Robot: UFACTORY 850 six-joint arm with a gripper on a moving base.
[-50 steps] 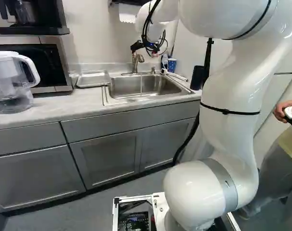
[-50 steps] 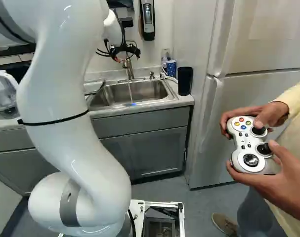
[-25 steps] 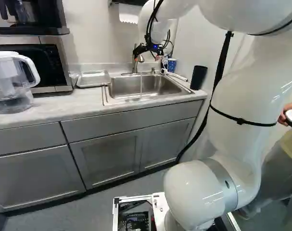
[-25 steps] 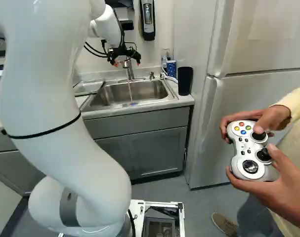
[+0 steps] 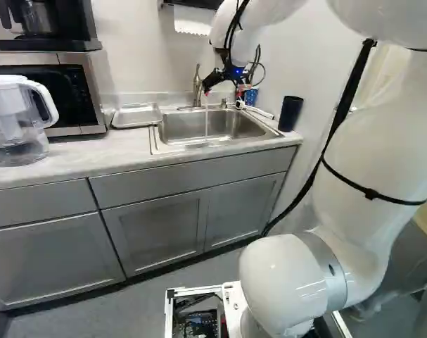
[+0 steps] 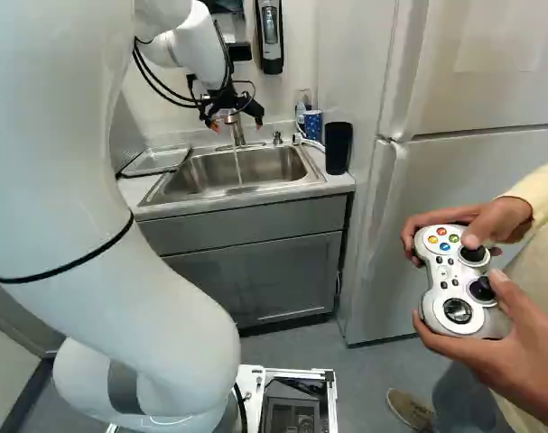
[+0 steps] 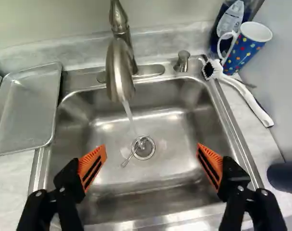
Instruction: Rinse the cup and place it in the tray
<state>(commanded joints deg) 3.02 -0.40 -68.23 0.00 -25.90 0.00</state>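
Note:
Over the sink, in front of the faucet, my gripper hangs. In the wrist view the gripper stands wide open, nothing between its orange pads but the sink basin below. A blue dotted cup with a white handle stands upright in the back corner beyond the sink's right side, in front of a bottle. The metal tray lies flat on the counter left of the sink, bare. Water runs from the faucet into the sink.
A white brush lies beside the sink, near the cup. The black tumbler stands at the counter's right end, by the fridge. A pitcher and a microwave stand left of the tray. A person's hands hold a controller at the right.
My arm has swung to the right in the left base view, and the gripper has moved a little right and lower there. Its links have shifted left in the right base view. The base has not moved.

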